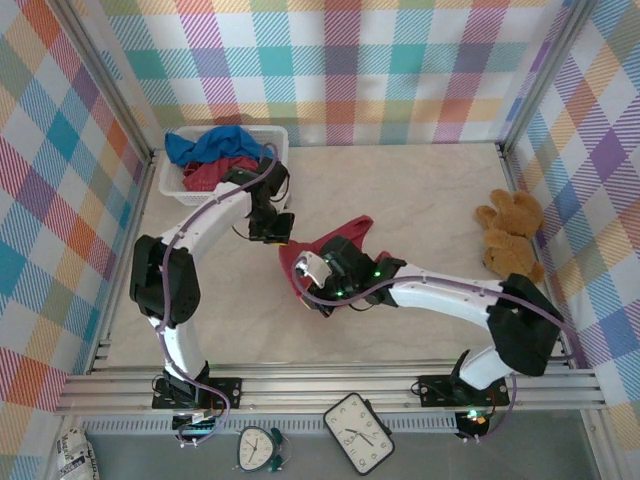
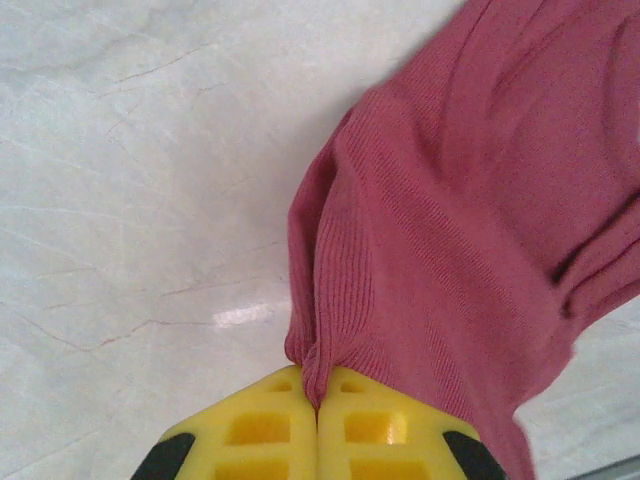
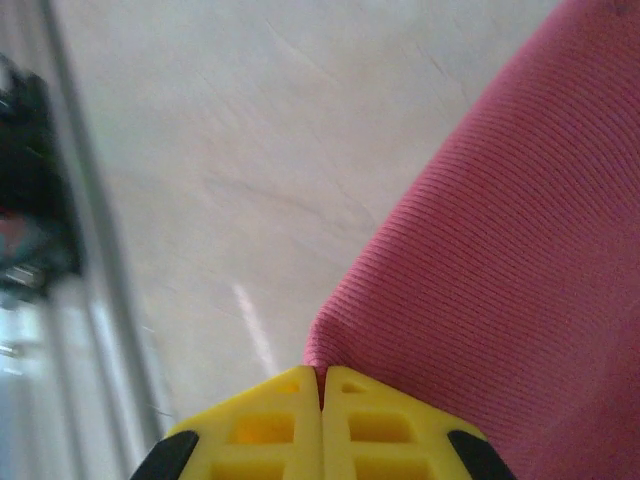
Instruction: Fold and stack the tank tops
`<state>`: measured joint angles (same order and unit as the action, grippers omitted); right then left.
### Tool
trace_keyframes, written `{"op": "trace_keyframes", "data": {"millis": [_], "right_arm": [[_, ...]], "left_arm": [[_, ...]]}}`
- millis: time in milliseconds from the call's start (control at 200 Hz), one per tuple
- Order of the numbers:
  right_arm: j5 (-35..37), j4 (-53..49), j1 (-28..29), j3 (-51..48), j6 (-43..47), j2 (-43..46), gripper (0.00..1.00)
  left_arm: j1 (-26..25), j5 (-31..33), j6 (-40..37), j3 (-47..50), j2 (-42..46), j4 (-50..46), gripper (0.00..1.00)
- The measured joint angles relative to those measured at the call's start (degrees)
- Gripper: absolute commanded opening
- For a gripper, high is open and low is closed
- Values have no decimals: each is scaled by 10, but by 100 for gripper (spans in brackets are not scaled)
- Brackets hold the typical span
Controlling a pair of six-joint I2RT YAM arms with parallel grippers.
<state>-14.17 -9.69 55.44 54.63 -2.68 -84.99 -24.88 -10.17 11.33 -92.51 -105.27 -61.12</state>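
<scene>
At centre frame, 1 red top is being pinched by the left gripper and right gripper, fingers closed on it, apparently off the table.

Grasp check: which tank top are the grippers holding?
The dark red tank top outside the basket, pinched by the left gripper and right gripper; the other dark red one and the blue one lie in it.
</scene>
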Motion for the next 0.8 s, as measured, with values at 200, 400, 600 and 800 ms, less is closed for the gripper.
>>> {"op": "trace_keyframes", "data": {"millis": [200,400,600,800], "right_arm": [[-98,89,-52,-49,-112,56,7],[-130,105,-105,-96,-192,81,8],[-129,103,-141,-162,-245,135,8],[-105,80,-167,-211,-275,205,8]], "left_arm": [[-19,-19,10,-59,-11,-5,1],[-50,-38,10,-169,-82,-5,1],[-76,-57,10,-251,-168,-20,1],[-94,-83,9,-335,-230,-35,3]]}}
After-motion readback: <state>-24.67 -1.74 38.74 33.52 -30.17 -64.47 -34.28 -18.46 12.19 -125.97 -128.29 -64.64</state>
